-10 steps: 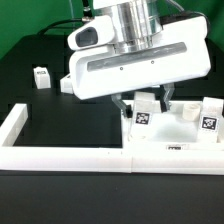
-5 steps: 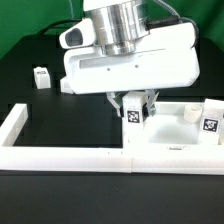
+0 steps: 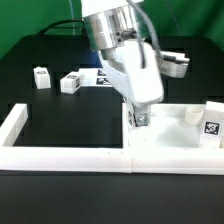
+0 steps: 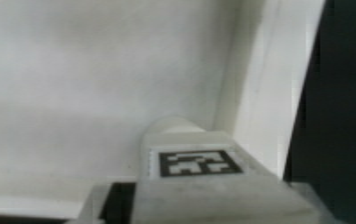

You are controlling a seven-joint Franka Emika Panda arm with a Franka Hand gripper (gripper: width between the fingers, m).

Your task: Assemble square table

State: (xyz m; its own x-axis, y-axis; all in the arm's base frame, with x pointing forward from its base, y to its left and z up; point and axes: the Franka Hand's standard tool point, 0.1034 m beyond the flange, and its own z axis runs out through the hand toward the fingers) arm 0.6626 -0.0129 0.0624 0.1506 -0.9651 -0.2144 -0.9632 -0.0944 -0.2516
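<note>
**At the slab's edge: leg block clamped in the gripper**

On the black table (image 3: pixel 60 125), the arm leans down to the exterior view's right. Its gripper (image 3: pixel 140 118) sits at the edge of the white slab (image 3: pixel 175 137) that faces the exterior view's left.

Tool state: the jaws are closed on a small white leg block (image 4: pixel 196 158). In the wrist view its black-and-white tag faces the camera, and blurred grey fingers (image 4: pixel 130 205) flank it on both sides. The slab's pale surface (image 4: pixel 104 90) fills most of that view behind the block, with a strip of dark table along one side. Whether the held block touches the slab cannot be determined.

Other parts: a second leg block (image 3: pixel 210 126) stands on the slab near its far-right side, tag showing. A third leg block (image 3: pixel 41 76) and a fourth leg block (image 3: pixel 72 82) lie on the table, well apart from the slab.

The low white border wall (image 3: pixel 70 157) runs along the slab's near edge, touching it, and turns a corner at the exterior view's left.
</note>
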